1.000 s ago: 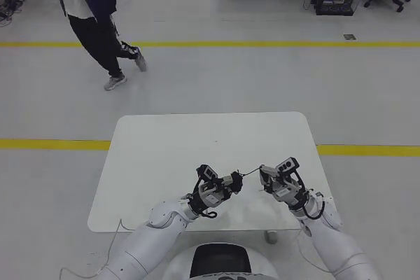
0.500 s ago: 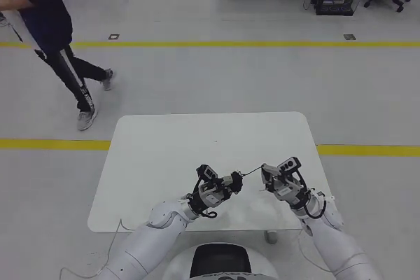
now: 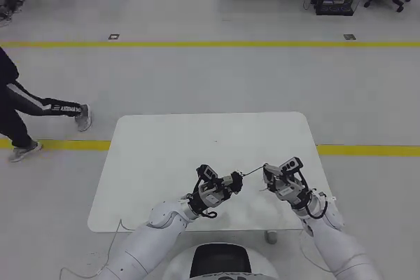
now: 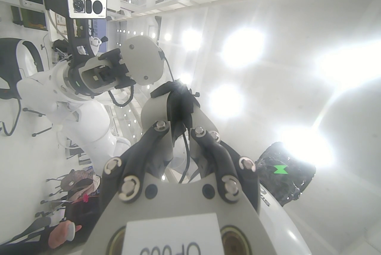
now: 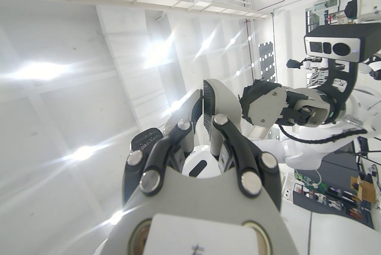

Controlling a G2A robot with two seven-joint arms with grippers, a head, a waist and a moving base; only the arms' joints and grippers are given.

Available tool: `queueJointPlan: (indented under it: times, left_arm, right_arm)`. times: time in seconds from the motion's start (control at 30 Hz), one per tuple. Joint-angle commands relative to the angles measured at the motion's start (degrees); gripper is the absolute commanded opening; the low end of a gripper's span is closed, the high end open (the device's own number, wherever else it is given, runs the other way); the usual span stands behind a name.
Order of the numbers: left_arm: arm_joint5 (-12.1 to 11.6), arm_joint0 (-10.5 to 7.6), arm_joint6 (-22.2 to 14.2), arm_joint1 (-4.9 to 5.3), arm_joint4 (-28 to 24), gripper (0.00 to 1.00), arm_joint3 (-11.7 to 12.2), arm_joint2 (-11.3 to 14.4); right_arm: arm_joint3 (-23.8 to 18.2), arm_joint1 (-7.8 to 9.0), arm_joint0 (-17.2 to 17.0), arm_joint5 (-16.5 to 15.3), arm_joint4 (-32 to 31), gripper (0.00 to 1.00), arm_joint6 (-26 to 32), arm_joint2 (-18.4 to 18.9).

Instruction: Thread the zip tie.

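A thin black zip tie (image 3: pixel 250 171) stretches straight between my two grippers, well above the near part of the white table (image 3: pixel 196 140). My left gripper (image 3: pixel 234 180) is shut on one end; in the left wrist view its black-padded fingertips (image 4: pixel 175 95) pinch the strap, and the tie (image 4: pixel 168 67) runs off toward the right gripper (image 4: pixel 140 59). My right gripper (image 3: pixel 267 175) meets the other end. In the right wrist view its pads (image 5: pixel 203 101) are pressed together, and the tie between them is too thin to make out. The left gripper (image 5: pixel 262 107) faces it close by.
Both arms hang over the table's front half. The near table edge (image 3: pixel 217 229) lies just under the left forearm, and the right edge (image 3: pixel 320 168) is close to the right wrist. Bare tabletop spreads behind and to the left.
My right gripper has drifted slightly to the right, away from the left one. The left gripper has kept still and the tie stays taut.
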Motion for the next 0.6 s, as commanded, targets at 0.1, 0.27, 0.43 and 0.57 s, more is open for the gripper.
queueJointPlan:
  times: [0.1,0.27,0.43,0.57]
  left_arm:
    - [0.0,0.0,0.0,0.0,0.0,0.0,0.0,0.0]
    - [0.0,0.0,0.0,0.0,0.0,0.0,0.0,0.0]
    - [0.0,0.0,0.0,0.0,0.0,0.0,0.0,0.0]
    - [0.0,0.0,0.0,0.0,0.0,0.0,0.0,0.0]
  right_arm:
    - [0.2,-0.04,0.0,0.0,0.0,0.0,0.1,0.5]
    - [0.3,-0.09,-0.1,0.0,0.0,0.0,0.3,0.9]
    - [0.3,-0.16,-0.2,0.0,0.0,0.0,0.3,1.2]
    - [0.3,-0.21,-0.3,0.0,0.1,0.0,0.4,1.4]
